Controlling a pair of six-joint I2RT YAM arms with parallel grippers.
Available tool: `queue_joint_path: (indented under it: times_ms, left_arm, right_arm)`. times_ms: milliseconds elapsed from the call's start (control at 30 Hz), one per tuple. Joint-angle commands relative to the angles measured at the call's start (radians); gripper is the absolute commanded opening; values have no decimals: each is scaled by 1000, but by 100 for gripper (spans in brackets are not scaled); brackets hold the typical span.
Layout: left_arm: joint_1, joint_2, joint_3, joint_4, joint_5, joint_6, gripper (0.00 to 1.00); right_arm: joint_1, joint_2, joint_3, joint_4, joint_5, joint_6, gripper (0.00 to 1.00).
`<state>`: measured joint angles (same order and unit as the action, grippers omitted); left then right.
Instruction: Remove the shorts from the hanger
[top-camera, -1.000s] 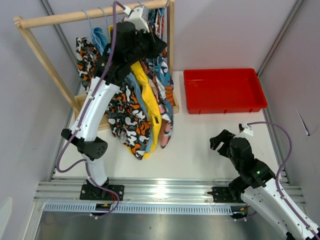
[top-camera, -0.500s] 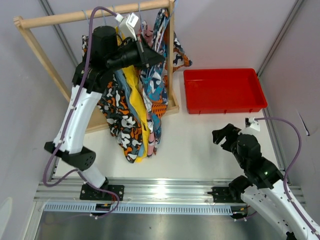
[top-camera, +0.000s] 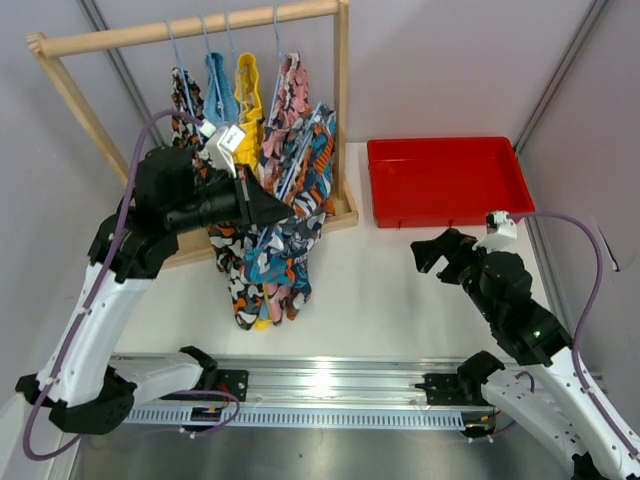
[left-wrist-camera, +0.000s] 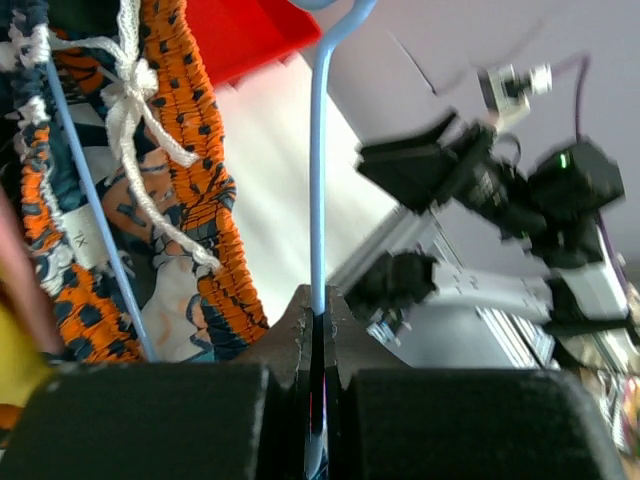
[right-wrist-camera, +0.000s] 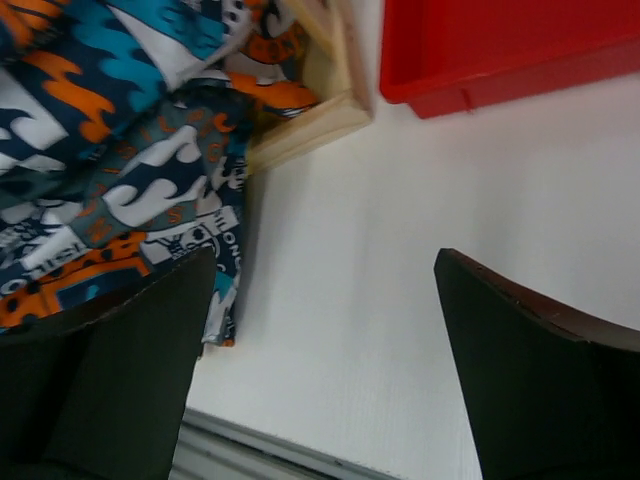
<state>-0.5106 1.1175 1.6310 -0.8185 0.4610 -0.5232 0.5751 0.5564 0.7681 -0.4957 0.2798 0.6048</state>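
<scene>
Blue hanger wire (left-wrist-camera: 318, 170) pinched in clenched left claw (left-wrist-camera: 318, 322), blue-orange shorts (left-wrist-camera: 195, 200) hanging beside, right claw (right-wrist-camera: 320, 330) spread wide, empty.

five limp shorts (top-camera: 272, 235), each on a hanger (left-wrist-camera: 318, 180), hang bunched together.

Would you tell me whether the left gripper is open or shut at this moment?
Shut: in the left wrist view the left gripper has its jaws together, pinching the blue hanger wire.
</scene>
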Motion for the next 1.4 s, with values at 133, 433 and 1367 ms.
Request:
queue_joint_path:
  times_ms: [133,433,1367]
  left_arm:
    - [-118,-125,94,-47,74,-60,0]
    - [-172,-119,294,-87,168,-129,0]
    - [-172,-183,222,-108,216,-138,0]
  right_arm:
    - [8,68,241,229,-310,-223,99]
    - [8,270,496,282,-433,-346,100]
    - [8,455,399,752,-329,-296,0]
